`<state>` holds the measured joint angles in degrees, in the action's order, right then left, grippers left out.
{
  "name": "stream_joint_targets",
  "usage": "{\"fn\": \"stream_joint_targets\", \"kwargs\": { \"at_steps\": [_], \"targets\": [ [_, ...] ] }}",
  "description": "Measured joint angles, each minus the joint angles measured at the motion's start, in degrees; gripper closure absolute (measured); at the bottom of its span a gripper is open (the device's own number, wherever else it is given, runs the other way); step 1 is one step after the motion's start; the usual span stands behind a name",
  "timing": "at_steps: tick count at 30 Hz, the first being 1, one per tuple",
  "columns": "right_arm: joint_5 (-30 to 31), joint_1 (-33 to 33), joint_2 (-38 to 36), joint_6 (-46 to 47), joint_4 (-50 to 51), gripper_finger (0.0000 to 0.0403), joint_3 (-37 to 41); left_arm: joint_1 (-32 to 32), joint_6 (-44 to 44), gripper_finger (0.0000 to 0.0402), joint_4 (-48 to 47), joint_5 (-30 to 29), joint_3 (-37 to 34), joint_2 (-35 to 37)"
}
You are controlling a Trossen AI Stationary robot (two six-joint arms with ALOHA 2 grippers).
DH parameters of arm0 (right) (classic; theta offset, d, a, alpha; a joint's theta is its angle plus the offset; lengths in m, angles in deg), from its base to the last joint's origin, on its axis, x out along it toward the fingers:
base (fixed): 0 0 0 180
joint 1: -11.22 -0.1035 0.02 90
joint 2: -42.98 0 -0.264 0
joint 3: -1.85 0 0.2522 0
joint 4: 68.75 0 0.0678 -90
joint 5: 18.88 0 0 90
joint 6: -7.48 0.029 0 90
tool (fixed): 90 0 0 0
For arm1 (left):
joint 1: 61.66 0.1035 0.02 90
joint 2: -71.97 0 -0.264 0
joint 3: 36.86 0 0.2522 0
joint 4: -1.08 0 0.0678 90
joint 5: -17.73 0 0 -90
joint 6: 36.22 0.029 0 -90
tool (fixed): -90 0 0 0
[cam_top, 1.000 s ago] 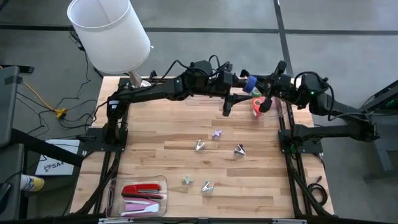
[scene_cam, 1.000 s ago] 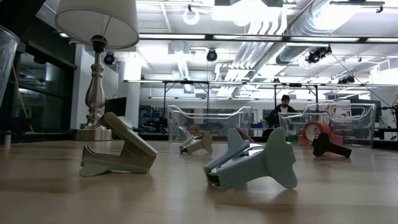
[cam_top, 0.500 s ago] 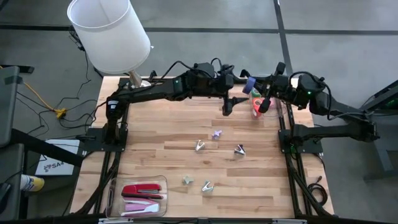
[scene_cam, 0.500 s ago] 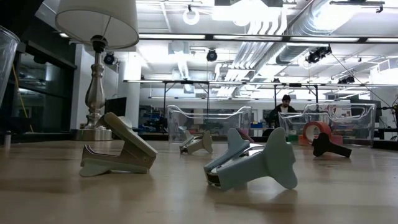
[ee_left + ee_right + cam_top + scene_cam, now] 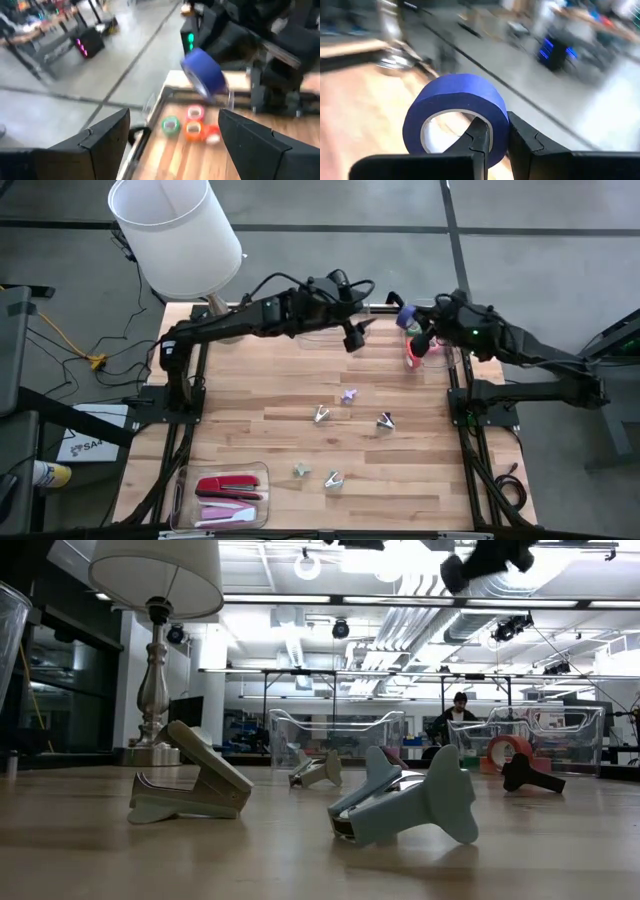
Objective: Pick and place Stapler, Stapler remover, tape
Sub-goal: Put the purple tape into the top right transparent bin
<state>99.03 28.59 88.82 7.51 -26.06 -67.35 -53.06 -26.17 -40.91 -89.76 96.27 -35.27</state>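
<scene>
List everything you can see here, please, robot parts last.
Table: one, wooden.
Lamp: one, white shade, far left corner.
Staple removers: five, pale, one purple, mid-table.
Staplers: red and pink, count unclear, in clear tray, near left corner.
Clear bins: two, far edge.
Tape rolls: four, green, pink, orange, red, in right-hand bin.
Blue tape roll: one, held aloft.
Person: one, room behind.
Left tool: open, empty, above far edge.
Right tool: shut on blue tape roll.

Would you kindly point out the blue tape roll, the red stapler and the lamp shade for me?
blue tape roll [image 5: 457, 95], right wrist view, outer band.
red stapler [image 5: 228, 484], high view, top of its body.
lamp shade [image 5: 175, 230], high view, its white side.
</scene>
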Motion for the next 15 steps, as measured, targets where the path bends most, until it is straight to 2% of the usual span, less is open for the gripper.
{"fn": "stream_joint_targets", "kwargs": {
  "at_steps": [3,6,15],
  "targets": [
    [6.1,1.8,0.9,7.8,6.5,0.0371,0.0,0.0,-1.2,0.0103,-3.3,-0.3,0.0,0.4],
    [8.8,4.5,2.1,14.5,12.6,0.0371,0.0,0.0,-1.5,0.0103,-7.9,-0.8,0.0,1.1],
    [9.8,13.1,8.8,32.9,25.0,0.0371,0.0,0.0,-1.6,0.0103,-17.9,-1.6,0.0,2.0]
  ]
}}
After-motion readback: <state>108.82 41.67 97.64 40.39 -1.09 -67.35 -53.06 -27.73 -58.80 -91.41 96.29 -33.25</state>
